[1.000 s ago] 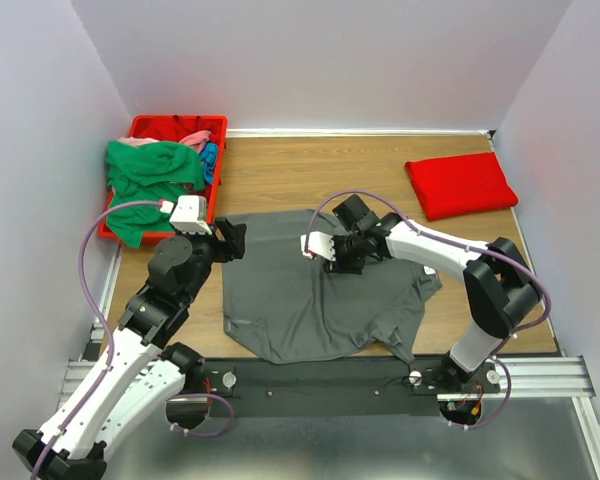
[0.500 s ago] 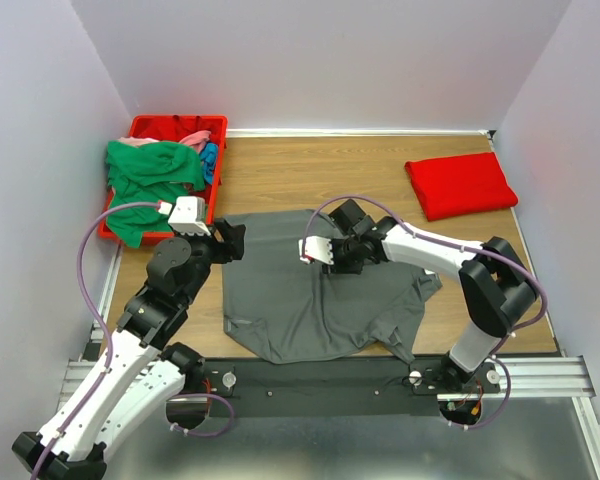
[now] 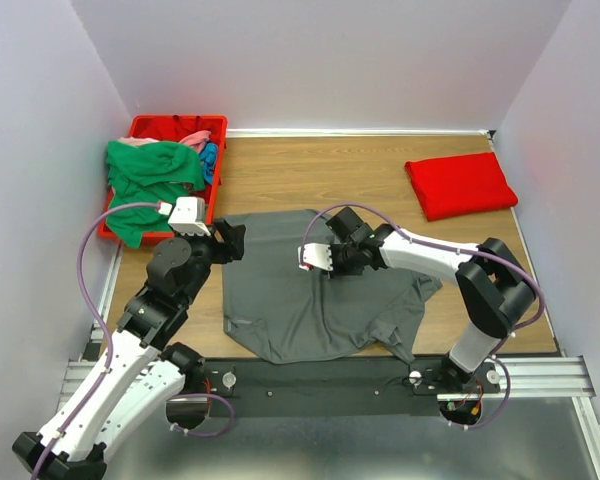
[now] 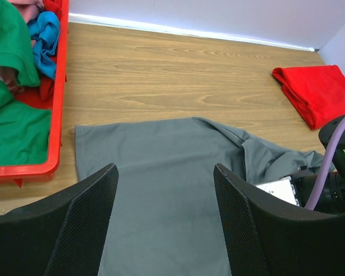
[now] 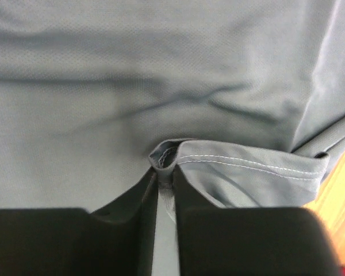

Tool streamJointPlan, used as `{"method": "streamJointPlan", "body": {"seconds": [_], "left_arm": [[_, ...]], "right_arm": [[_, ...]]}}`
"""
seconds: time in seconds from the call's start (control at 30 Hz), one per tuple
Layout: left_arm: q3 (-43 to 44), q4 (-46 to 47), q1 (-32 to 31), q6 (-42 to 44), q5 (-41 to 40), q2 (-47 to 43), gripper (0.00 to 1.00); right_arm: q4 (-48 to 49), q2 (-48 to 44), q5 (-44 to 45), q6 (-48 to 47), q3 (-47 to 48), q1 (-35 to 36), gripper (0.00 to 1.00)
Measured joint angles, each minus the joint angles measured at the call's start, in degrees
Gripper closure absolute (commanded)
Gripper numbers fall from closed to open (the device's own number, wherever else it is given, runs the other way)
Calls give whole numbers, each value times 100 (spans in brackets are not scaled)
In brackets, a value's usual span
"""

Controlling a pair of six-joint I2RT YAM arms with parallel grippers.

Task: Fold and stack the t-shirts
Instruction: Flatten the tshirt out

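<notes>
A dark grey t-shirt [image 3: 290,300] lies spread on the table in front of both arms, its right side rumpled. My right gripper [image 3: 316,262] is over the shirt's middle and shut on a stitched hem fold [image 5: 171,159] of it. My left gripper [image 4: 165,172] hovers open above the shirt's [image 4: 161,190] upper left part, nothing between its fingers [image 4: 92,218]. A folded red t-shirt [image 3: 460,184] rests at the back right. A green t-shirt [image 3: 145,180], a pink one [image 3: 192,138] and a blue one [image 3: 210,158] are heaped in the bin.
The red plastic bin [image 3: 217,125] stands at the back left against the wall, the green cloth spilling over its front edge. Bare wooden table [image 3: 310,170] lies between bin and red shirt. White walls close in on three sides.
My right gripper has lowered a little onto the grey shirt and closed its jaws on the hem fold. The left arm has not moved.
</notes>
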Motion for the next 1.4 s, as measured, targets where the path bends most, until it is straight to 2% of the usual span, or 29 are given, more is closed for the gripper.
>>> {"method": "streamJointPlan", "body": {"seconds": [0.03,0.2,0.33,0.7,0.93,1.17,1.4], "left_arm": [[-9,13,0,-9,4,2,25],[-170,278,0,-98,164,111,25],[-323,667,24,-275,380,638,25],[-59,997,745,-439,750,2511,28],[992,846,938,-374,586,4315,36],[2116,308,984,98,13,6030,39],[2702,-81,1220,560,-260,6714,40]], "right_arm": [[13,-7,24,-9,0,0,88],[31,-188,94,74,0,-7,98],[39,-485,-35,267,7,-201,100],[101,-728,-1095,1102,365,-2218,100],[162,-704,-1735,1558,570,-2968,99],[199,-704,-2009,1731,570,-3200,100],[310,-704,-1985,1967,568,-3449,100]]}}
